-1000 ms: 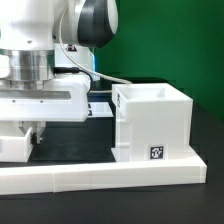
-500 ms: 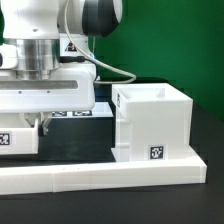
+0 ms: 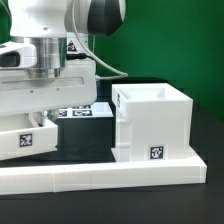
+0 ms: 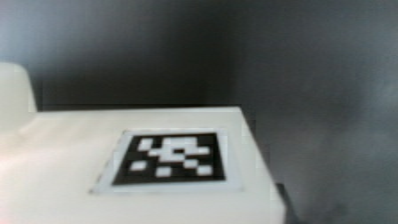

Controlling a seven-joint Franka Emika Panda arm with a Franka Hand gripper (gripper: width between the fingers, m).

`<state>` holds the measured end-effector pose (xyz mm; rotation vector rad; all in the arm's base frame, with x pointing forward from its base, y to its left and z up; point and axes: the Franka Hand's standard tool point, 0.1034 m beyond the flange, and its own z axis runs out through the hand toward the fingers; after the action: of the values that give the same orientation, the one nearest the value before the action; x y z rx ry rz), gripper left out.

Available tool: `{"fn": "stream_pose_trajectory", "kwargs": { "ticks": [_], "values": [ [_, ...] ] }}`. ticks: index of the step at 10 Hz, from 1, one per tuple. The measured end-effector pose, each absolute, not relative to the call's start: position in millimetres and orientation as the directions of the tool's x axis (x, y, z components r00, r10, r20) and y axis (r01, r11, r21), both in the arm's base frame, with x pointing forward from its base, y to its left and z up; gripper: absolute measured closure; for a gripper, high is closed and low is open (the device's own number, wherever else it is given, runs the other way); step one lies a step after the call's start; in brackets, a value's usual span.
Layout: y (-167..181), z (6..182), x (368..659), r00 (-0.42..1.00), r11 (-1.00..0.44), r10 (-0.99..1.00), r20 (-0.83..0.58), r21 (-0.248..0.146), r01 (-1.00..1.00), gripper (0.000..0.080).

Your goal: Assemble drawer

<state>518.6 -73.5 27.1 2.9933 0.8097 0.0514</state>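
Drawer tray (image 3: 12, 141) hangs tilted at the exterior view's far left, off the desk (image 3: 207, 135). The gripper (image 3: 41, 119) jaws look pinched on its wall. Shell (image 3: 150, 115) stands right of centre. Likely light, stiff, slick plastic: you'd grip a thin wall, clear of the tag (image 4: 173, 158).

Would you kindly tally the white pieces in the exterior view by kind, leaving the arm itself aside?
Cube-shaped drawer shell: 1
Drawer tray, tilted: 1
Long L-shaped rail: 1
Marker board: 1
Total: 4
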Motion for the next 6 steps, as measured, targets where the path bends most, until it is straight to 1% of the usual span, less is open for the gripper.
{"fn": "stream_pose_trajectory", "kwargs": {
  "ticks": [6],
  "values": [
    [-79.5, 25.2, 516.7, 0.694, -0.692, 0.720, -0.005, 0.054, 0.719, 0.0757]
  ]
}}
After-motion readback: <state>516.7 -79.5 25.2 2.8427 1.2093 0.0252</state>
